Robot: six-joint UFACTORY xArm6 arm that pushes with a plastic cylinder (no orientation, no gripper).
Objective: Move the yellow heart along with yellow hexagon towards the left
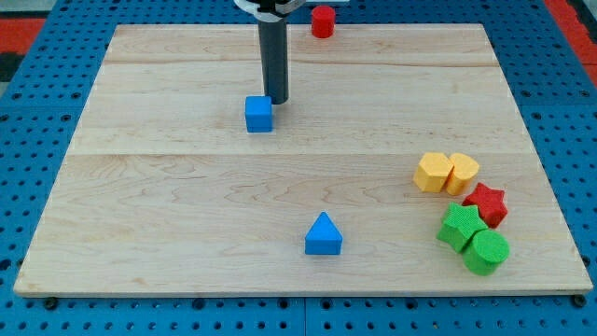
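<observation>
— What's on screen, biggest first?

— The wooden board (187,196) fills the view. My rod (274,56) comes down from the view's top; my tip (277,101) sits just beside the blue cube (258,114), at its upper right. I have no jaws, only the rod.

— And the yellow pair?

— The yellow heart (433,173) and yellow hexagon (461,174) touch, far at the view's right, well apart from my tip. Below them: red star (486,204), green star (461,227), green cylinder (486,252). A blue triangle (323,235) lies bottom-centre, a red cylinder (322,21) at the top edge.

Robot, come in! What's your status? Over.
My tip beside blue cube, top centre. Yellow heart touching yellow hexagon, far right. Leftward path open.
</observation>
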